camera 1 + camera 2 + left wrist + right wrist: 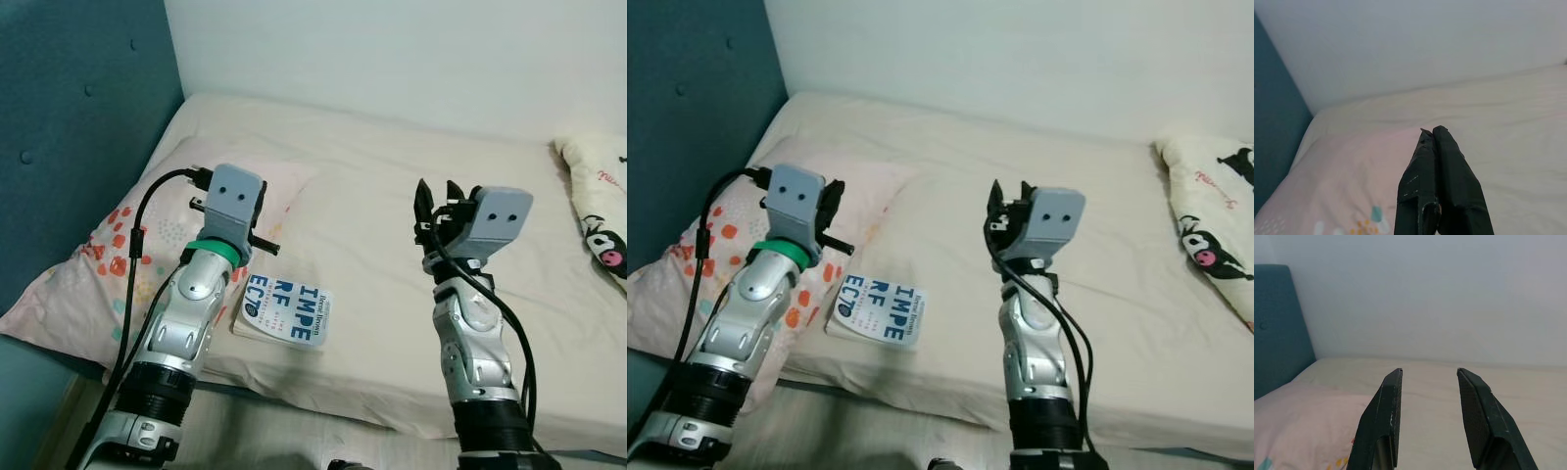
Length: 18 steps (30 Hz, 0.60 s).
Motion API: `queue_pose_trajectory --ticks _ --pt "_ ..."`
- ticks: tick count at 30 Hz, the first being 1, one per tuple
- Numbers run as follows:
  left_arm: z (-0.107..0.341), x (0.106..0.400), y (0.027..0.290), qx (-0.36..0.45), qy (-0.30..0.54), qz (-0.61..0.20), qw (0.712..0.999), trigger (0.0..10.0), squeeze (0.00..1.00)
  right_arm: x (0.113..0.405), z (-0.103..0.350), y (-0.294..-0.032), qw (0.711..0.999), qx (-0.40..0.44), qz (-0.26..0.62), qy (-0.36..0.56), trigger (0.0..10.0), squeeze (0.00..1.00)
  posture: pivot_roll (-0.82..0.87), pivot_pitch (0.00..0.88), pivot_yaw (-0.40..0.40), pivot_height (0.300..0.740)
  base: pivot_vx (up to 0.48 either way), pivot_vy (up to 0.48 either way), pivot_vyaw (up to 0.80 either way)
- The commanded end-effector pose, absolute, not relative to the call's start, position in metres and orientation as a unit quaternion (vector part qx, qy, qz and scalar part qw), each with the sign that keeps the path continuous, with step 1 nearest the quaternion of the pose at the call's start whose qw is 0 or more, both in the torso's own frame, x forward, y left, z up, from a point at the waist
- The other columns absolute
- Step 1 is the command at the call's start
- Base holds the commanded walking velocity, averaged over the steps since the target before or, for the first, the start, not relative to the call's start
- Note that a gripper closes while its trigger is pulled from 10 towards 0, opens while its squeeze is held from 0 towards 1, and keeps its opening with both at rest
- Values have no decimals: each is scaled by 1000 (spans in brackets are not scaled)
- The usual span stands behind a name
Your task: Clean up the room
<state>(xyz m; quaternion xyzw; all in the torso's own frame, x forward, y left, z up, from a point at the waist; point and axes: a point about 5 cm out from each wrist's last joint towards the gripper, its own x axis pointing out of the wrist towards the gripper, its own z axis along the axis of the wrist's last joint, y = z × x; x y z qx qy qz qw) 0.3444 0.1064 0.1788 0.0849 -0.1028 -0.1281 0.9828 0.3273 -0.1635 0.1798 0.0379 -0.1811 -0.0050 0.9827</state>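
A bed [392, 186] with a cream sheet takes up most of the scene, running back to a white wall [411, 49], with a teal padded headboard [69, 137] along its left side. Against the headboard lies a pale pink pillow [98, 264] printed with orange and teal shapes, reaching almost to the bed's near edge. At the bed's far right edge lies a second, cream pillow [600, 211] with black and pink cartoon figures, well apart from the first. The left arm [181, 333] rises from below the bed's near edge over the pink pillow, a black cable looping beside it and a green band round its wrist; the left gripper [1433, 134] hangs above that pillow and points toward the wall, its jaws pressed together with nothing between them. The right arm [475, 343] rises near the middle of the bed's near edge, and the right gripper [1429, 377] is held up over the bare sheet, its jaws set apart with a clear gap and empty. A book [284, 308] with a white cover and big blue letters lies flat on the bed close to its near edge, touching the pink pillow's right side, just beside the left arm and between the two arms.
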Motion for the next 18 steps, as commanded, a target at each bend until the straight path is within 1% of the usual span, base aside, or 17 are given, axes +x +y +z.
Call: queue_pose_trajectory --ticks 1,18 --pt "177 342 102 87 -107 -140 980 10000 0 327 174 -165 985 41 -11 -170 10000 0 -26 0 10 740 0 0 0" --pt "181 335 98 87 -123 -158 976 10000 0 327 172 -164 985 43 -11 -167 10000 0 -22 10 10 740 0 0 0"
